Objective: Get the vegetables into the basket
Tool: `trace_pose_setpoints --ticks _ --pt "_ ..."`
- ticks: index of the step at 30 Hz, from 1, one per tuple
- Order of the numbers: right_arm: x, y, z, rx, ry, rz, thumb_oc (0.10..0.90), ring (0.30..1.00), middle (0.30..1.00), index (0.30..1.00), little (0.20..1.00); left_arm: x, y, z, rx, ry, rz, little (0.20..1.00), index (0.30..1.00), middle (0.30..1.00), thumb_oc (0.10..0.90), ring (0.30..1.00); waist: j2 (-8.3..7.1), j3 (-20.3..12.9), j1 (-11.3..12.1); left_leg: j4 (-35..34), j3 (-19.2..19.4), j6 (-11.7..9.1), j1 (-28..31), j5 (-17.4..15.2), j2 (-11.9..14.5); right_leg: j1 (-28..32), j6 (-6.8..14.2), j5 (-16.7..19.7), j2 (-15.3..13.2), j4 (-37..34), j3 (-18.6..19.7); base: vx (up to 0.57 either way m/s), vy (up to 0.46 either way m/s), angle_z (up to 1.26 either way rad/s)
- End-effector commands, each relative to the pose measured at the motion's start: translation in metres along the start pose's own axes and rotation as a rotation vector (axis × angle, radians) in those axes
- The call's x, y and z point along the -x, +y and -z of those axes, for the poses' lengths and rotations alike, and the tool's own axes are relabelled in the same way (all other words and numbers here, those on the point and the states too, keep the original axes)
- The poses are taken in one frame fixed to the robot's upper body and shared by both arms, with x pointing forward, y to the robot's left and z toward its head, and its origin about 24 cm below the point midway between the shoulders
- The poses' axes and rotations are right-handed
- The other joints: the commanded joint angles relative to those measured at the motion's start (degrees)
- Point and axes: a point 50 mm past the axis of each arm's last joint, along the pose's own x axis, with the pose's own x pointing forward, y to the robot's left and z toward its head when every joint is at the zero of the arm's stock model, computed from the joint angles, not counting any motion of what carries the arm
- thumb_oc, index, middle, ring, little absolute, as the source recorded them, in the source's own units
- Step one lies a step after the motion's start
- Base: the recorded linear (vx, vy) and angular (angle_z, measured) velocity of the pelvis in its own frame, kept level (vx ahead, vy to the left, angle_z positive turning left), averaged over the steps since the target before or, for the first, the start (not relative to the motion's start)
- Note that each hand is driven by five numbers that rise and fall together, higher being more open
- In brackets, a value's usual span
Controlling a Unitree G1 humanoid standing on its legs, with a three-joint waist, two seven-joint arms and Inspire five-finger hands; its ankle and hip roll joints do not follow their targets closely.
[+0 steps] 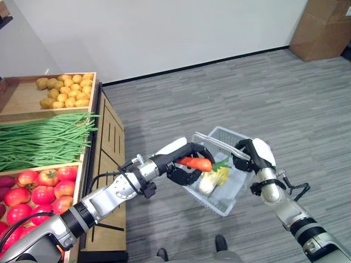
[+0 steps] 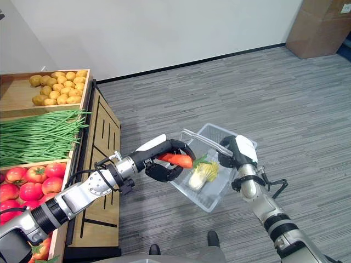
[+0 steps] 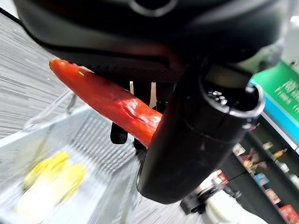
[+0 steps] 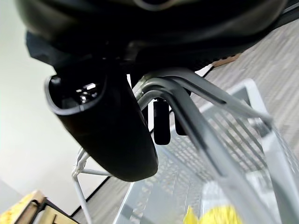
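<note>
Left eye view: the left robot hand (image 1: pixel 185 164) is curled round a carrot (image 1: pixel 195 163) and holds it over the basket (image 1: pixel 239 190), above the rim nearest the produce stand. The carrot's long axis runs roughly level, its free end pointing out of the hand toward the basket's middle. The right robot hand (image 1: pixel 248 152) is on the basket's far side from the stand, closed round the basket handles (image 1: pixel 220 143) and carrying it off the floor. A pale cabbage (image 1: pixel 211 181) with yellow-green leaves already lies inside the basket, just below the carrot. On the stand, all well clear of the basket: potatoes (image 1: pixel 64 90), green beans (image 1: pixel 44 139), tomatoes (image 1: pixel 41 189).

Right eye view: same layout. The carrot (image 2: pixel 176 159) is above the basket's stand-side edge, apart from the cabbage (image 2: pixel 201 175) below.

Left wrist view: fingers and thumb clamp the carrot (image 3: pixel 110 102) across its thicker part; the tapered tip sticks out past the hand. The basket's mesh and a blurred yellow cabbage (image 3: pixel 51 179) lie directly beyond the carrot.

Right wrist view: the right robot hand (image 4: pixel 114 126) is wrapped round the grey handles (image 4: pixel 187 95); the basket (image 4: pixel 252 135) hangs beyond it.

Judgement: the carrot sits over the opening, so the drop path is down; the left robot hand is the only one free to release.
</note>
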Motion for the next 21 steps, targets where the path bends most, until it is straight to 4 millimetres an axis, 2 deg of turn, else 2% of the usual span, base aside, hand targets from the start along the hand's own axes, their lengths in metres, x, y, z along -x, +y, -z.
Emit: trace_pose_setpoints --ticks 1,6,11,14,17,18,19,21 --pt "-0.04 -0.048 -0.102 -0.225 -0.421 0.231 0.4 0.3 0.3 0.3 0.3 -0.02 0.026 -0.013 -0.124 -0.084 -0.069 0.3 0.3 0.3 0.4 0.3 -3.23 -5.4 -0.2 0.1 -1.4 0.4 -1.4 -0.9 0.0 2.0 2.1 -2.4 -0.2 -0.1 -3.3 0.0 0.0 0.0" --pt "-0.034 -0.048 -0.115 -0.267 -0.485 0.203 0.4 0.3 0.3 0.3 0.3 -0.024 0.023 0.001 -0.112 -0.022 -0.113 0.3 0.3 0.3 0.4 0.3 -3.2 -5.7 -0.6 0.1 -1.2 0.3 -1.3 -0.9 0.2 2.0 2.0 -2.5 -0.1 -0.1 -3.3 0.0 0.0 0.0" --pt "-0.024 -0.045 -0.131 -0.329 -0.565 0.158 0.4 0.3 0.3 0.3 0.3 -0.026 0.017 0.023 -0.108 0.084 -0.16 0.3 0.3 0.3 0.4 0.3 -3.29 -6.0 -1.0 0.1 -0.6 0.4 -1.0 -1.2 0.2 1.9 2.1 -2.4 -0.1 -0.1 -3.0 0.0 0.0 -0.02" --pt "-0.019 -0.042 -0.139 -0.351 -0.607 0.125 0.4 0.3 0.3 0.3 0.3 -0.027 0.017 0.028 -0.13 0.11 -0.166 0.3 0.3 0.3 0.4 0.3 -3.26 -6.1 -1.3 0.1 -0.4 0.4 -1.0 -1.2 0.2 1.9 2.1 -2.4 -0.1 -0.1 -2.8 0.01 0.002 -0.06" --pt "-0.011 -0.035 -0.151 -0.392 -0.662 0.071 0.4 0.3 0.3 0.3 0.3 -0.029 0.018 0.031 -0.175 0.131 -0.168 0.3 0.3 0.3 0.4 0.3 -3.27 -6.1 -1.5 0.1 0.0 0.4 -0.9 -1.3 0.2 1.8 2.1 -2.3 -0.1 -0.1 -2.7 0.01 0.002 -0.03" --pt "-0.004 -0.029 -0.16 -0.424 -0.706 0.028 0.4 0.3 0.3 0.3 0.3 -0.03 0.019 0.034 -0.199 0.147 -0.172 0.3 0.3 0.3 0.4 0.3 -3.25 -6.1 -1.6 0.1 0.1 0.3 -0.9 -1.3 0.2 1.7 2.1 -2.3 -0.2 -0.1 -2.6 0.0 0.0 0.0" --pt "-0.004 -0.029 -0.16 -0.424 -0.706 0.028 0.4 0.3 0.3 0.3 0.3 -0.03 0.018 0.034 -0.199 0.147 -0.173 0.3 0.3 0.3 0.4 0.3 -3.23 -6.1 -1.6 0.1 0.2 0.3 -0.9 -1.3 0.2 1.7 2.1 -2.3 -0.2 -0.1 -2.5 0.0 0.0 0.0" --pt "0.007 -0.021 -0.172 -0.472 -0.767 -0.044 0.4 0.3 0.3 0.3 0.3 -0.027 0.018 0.045 -0.235 0.199 -0.175 0.3 0.3 0.3 0.4 0.3 -3.16 -6.0 -1.9 0.1 0.4 0.3 -0.9 -1.3 0.2 1.4 2.2 -2.1 -0.2 -0.1 -2.3 0.0 0.0 0.0"
